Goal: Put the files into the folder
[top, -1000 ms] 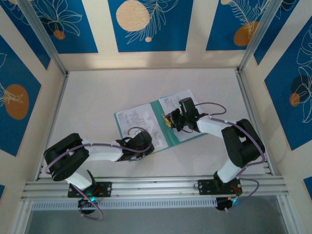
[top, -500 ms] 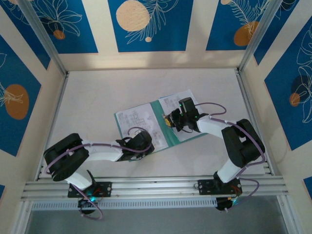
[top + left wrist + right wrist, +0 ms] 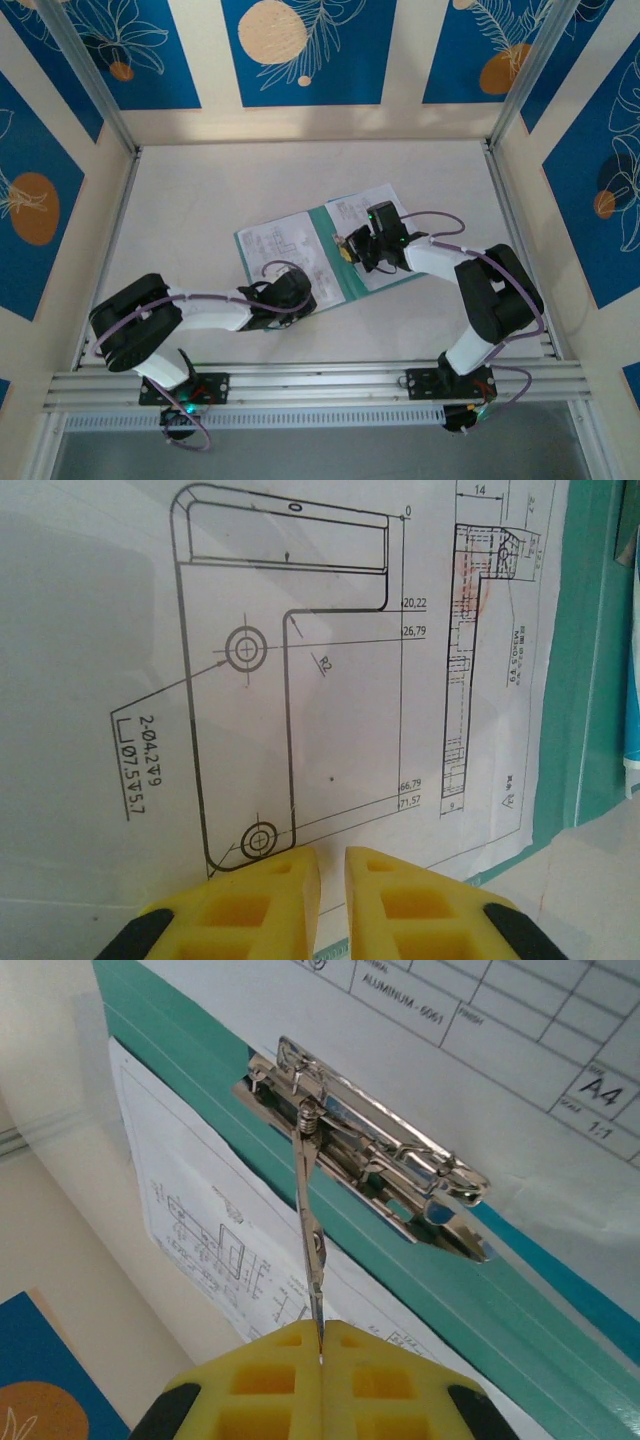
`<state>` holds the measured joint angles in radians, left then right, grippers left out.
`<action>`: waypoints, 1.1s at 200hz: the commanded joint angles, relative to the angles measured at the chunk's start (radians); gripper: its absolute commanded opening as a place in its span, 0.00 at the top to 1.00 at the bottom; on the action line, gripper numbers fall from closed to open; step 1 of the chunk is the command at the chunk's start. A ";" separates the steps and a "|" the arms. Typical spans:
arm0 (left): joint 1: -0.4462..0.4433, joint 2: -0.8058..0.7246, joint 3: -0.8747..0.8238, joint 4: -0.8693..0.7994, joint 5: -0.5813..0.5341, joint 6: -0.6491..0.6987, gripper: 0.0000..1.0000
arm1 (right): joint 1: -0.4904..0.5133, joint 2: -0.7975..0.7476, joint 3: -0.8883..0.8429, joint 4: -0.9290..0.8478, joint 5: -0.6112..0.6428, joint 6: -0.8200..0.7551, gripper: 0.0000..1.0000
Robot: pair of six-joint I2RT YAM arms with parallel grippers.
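Your right gripper (image 3: 322, 1345) is sitting at the bottom centre of the frame, its yellow fingers (image 3: 270, 1370) pressing together on the thin silver lever (image 3: 308, 1220). The lever is rising from the fingers up to the left end of the clip (image 3: 370, 1150), near the upper middle. The clip is lying on the teal folder (image 3: 480, 1310), which is running as a band from the upper left to the lower right. The files are showing on both sides of that band: one sheet (image 3: 520, 1070) with a title block is filling the upper right, and another sheet (image 3: 190, 1190) with small drawings is lying at the lower left. The pale table (image 3: 50, 1160) is showing along the left edge.
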<state>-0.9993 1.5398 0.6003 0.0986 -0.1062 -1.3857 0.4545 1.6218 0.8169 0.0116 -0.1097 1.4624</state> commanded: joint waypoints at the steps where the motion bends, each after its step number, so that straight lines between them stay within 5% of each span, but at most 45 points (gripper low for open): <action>1: -0.012 0.005 -0.048 -0.088 0.004 -0.027 0.84 | -0.023 0.012 -0.034 -0.077 0.009 -0.042 1.00; 220: -0.005 -0.017 -0.079 -0.086 -0.008 -0.055 0.84 | -0.031 0.108 -0.086 -0.165 0.107 -0.055 1.00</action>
<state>-0.9993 1.5192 0.5636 0.1314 -0.1066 -1.4315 0.4316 1.6680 0.7555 0.0284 -0.1307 1.4139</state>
